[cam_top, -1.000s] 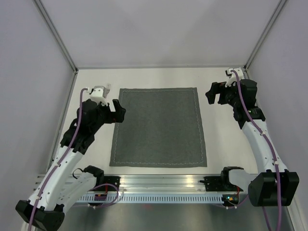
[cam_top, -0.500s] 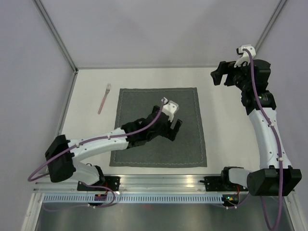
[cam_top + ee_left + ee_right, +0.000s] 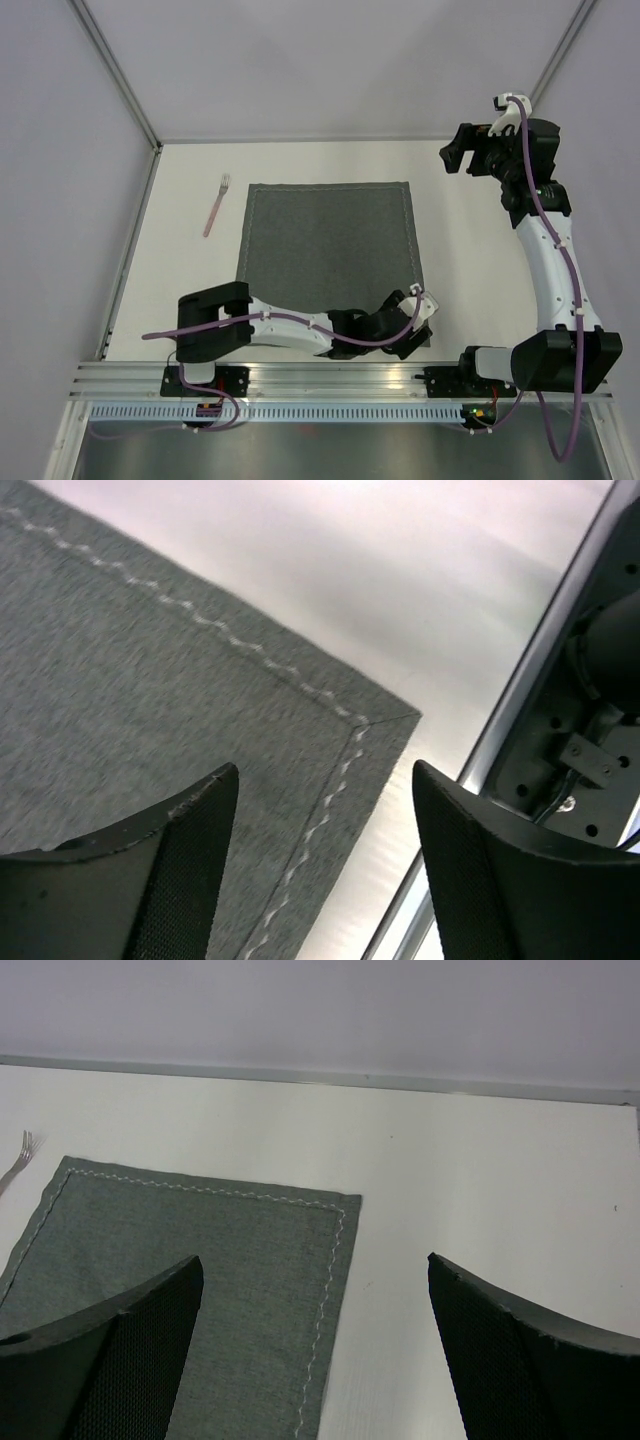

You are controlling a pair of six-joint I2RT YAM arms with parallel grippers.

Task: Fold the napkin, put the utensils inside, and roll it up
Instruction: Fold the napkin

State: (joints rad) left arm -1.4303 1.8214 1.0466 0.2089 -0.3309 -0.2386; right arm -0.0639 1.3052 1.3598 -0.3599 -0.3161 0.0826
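From the top camera: finding the napkin [image 3: 330,265] lying flat and unfolded on the table [image 3: 470,260], its near edge just short of the rail [image 3: 330,375] at the front. Spotting only one utensil, the fork [image 3: 215,205], lying on bare table just beside the napkin's far left corner, not touching the cloth; probably waiting there until the fold is made. Seeing the left gripper [image 3: 415,322] stretching low along the front to the napkin's near right corner, most likely lining up to pinch that corner and start the fold, and the right gripper [image 3: 462,158] hanging high beyond the far right corner, well apart from the cloth, seemingly keeping out of the way. From the left wrist: looking down between the splayed jaws of the left gripper [image 3: 322,780], gripping nothing, with the stitched corner of the napkin [image 3: 150,700] sitting right under the gap and the rail [image 3: 405,925] just beyond; not being able to tell whether the fingertips are touching the fabric. Judging the corner to be thin and lying flush, so needing a low approach to get a finger under it. From the right wrist: viewing the right gripper [image 3: 312,1270] spread wide and empty, high above the table, framing the far edge of the napkin [image 3: 190,1260] and catching the tines of the fork [image 3: 20,1148] at the left border. Reckoning the task as barely begun: no fold, nothing placed inside, nothing rolled.
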